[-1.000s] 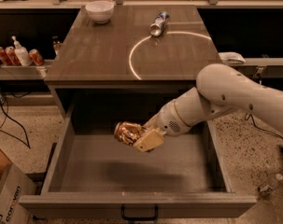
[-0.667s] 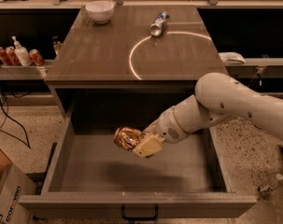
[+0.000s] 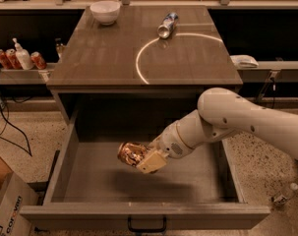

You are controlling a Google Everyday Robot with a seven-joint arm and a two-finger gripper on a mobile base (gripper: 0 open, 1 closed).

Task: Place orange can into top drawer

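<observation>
On the left shelf stand small red cans and a white pump bottle. Further right, a round white bowl and a slim silver-and-blue can, lying on its side, rest on the smooth brown countertop. Below it the top drawer is pulled open, plain grey inside, with a black handle centred on its front. Over its floor hangs the orange can, shiny and crinkled, tipped sideways, clamped in the gripper. The white, rounded arm reaches down from the right, bent at the elbow.
</observation>
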